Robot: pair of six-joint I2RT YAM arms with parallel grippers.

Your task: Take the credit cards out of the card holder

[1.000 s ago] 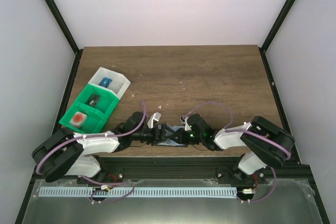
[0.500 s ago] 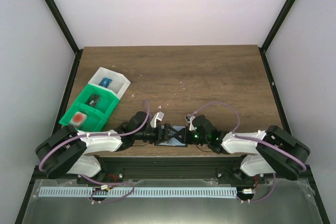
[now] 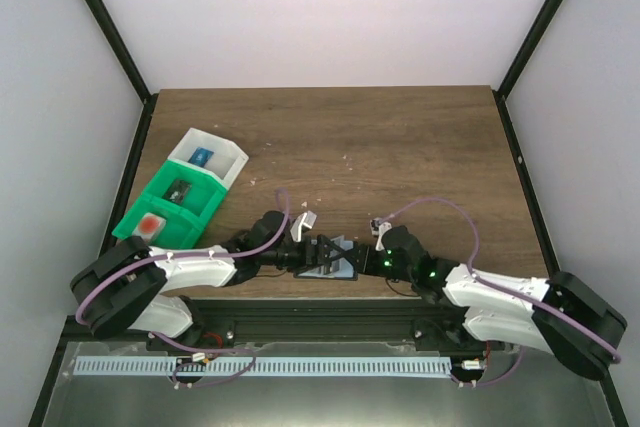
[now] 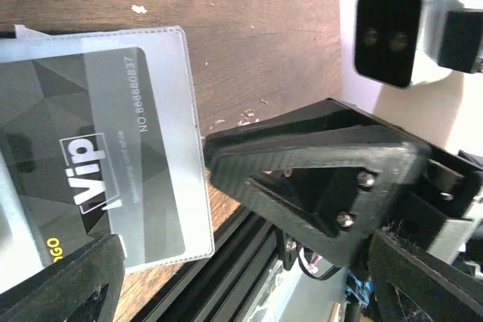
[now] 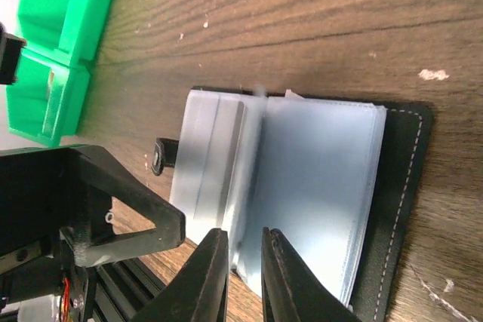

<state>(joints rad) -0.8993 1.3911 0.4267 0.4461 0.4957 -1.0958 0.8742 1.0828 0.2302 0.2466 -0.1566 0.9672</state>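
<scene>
The card holder (image 3: pixel 336 258) lies open at the table's near edge between my two grippers; in the right wrist view it shows a black rim (image 5: pixel 396 209) and grey-blue clear sleeves (image 5: pixel 317 186). One sleeve stands raised, and my right gripper (image 5: pixel 243 250) is shut on its near edge. In the left wrist view that clear sleeve holds a dark grey credit card (image 4: pixel 98 164) printed "VIP". My left gripper (image 4: pixel 241 277) is wide open, its fingers (image 4: pixel 60 284) on either side of the sleeve without touching it. From above, the left gripper (image 3: pixel 318 252) faces the right gripper (image 3: pixel 358 260).
A green bin (image 3: pixel 165 209) and a white bin (image 3: pixel 208 157) stand at the left of the table, each with small items inside. The black frame rail (image 3: pixel 320 312) runs just below the holder. The green bin (image 5: pixel 60 50) also shows at the upper left of the right wrist view.
The right arm has stretched out low and flat, its elbow swinging right. Both grippers have shifted slightly right. The jaws have not changed.
</scene>
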